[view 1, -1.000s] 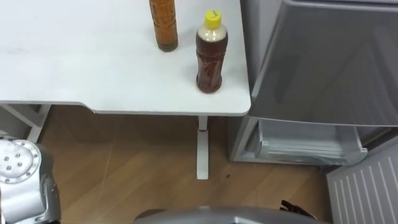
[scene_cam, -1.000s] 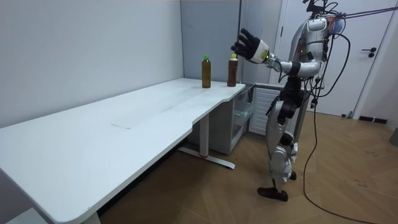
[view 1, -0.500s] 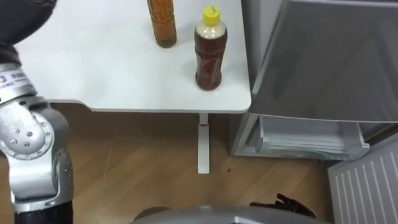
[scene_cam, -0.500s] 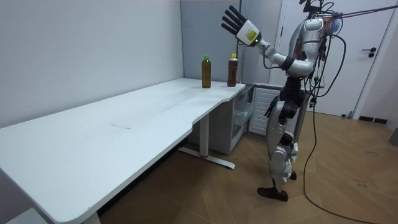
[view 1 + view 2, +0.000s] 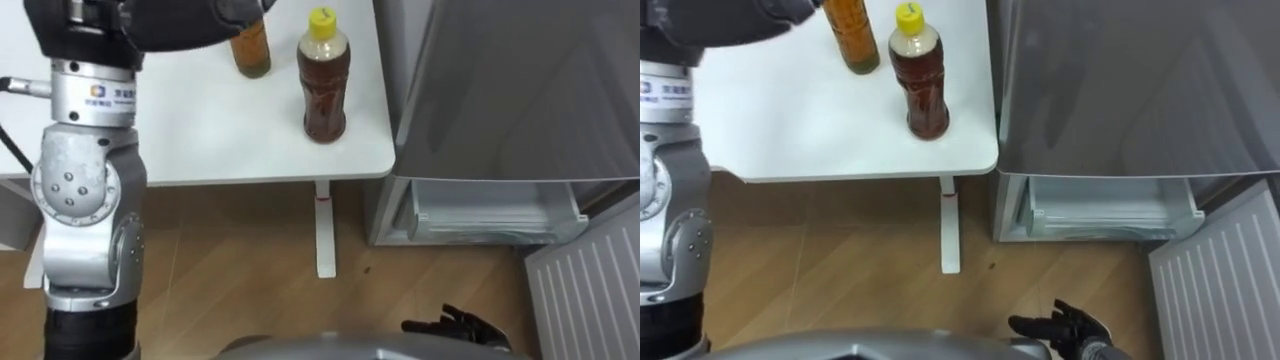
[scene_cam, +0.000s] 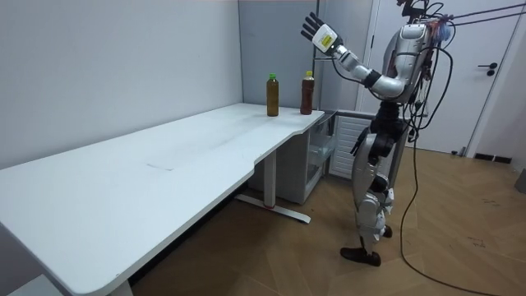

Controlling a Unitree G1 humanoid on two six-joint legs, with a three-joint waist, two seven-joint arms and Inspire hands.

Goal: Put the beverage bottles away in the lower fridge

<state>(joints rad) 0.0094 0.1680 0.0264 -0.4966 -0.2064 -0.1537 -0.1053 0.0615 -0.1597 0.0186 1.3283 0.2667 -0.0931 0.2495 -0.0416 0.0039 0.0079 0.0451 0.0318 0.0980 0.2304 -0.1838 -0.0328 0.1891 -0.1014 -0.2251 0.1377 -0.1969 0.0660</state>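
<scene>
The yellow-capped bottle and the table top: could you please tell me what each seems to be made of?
The yellow-capped bottle looks like clear plastic: brown drink shows through its wall. The table top is smooth matt white, perhaps laminated board.

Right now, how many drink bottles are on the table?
2. The yellow-capped bottle stands near the table corner beside the fridge; the other bottle just left of it, its top hidden behind the left hand.

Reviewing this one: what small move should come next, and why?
Probably lower the left robot hand to the yellow-capped bottle and close around it. That hand is raised, open and empty, above the table. This bottle and the other bottle stand untouched, and the yellow-capped one is nearer the table's edge and the open lower fridge compartment.
</scene>
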